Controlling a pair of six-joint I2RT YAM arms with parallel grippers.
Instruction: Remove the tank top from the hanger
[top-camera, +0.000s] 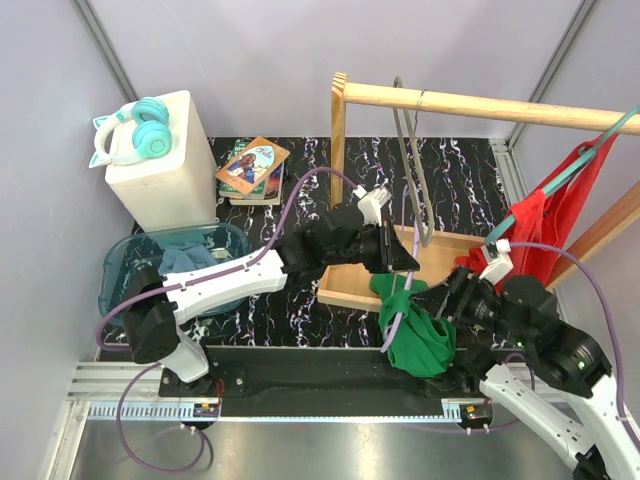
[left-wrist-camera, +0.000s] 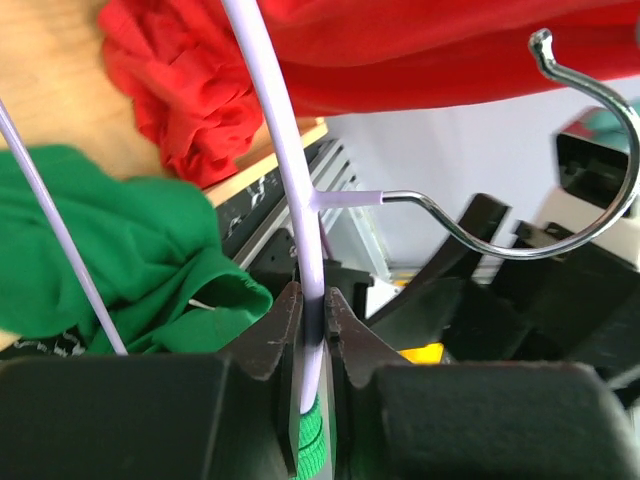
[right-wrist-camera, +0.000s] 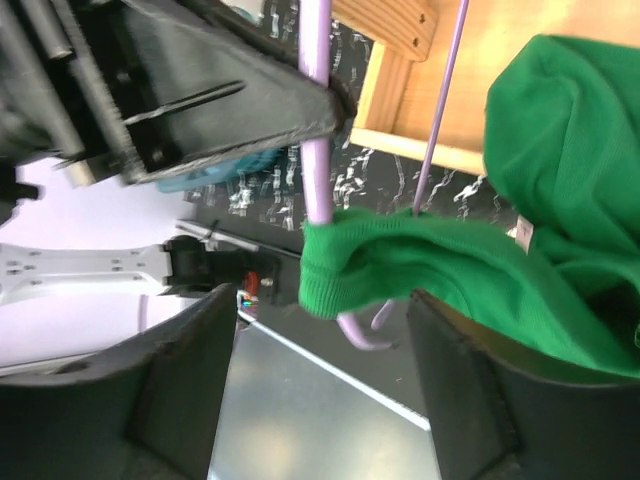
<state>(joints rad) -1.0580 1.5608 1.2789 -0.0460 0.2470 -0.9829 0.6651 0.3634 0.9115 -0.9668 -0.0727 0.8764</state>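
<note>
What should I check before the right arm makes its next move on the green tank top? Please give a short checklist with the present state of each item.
1. Left gripper shut on the hanger: ok.
2. Right gripper open: ok.
3. Tank top strap lined up between the right fingers: ok in the right wrist view; depth cannot tell.
4. Tank top off the hanger: not ok, one strap wraps the hanger arm.
5. Hanger hook free of the wooden rail: ok, it holds nothing in the left wrist view.
6. Red garment clear of the pull path: cannot tell.
</note>
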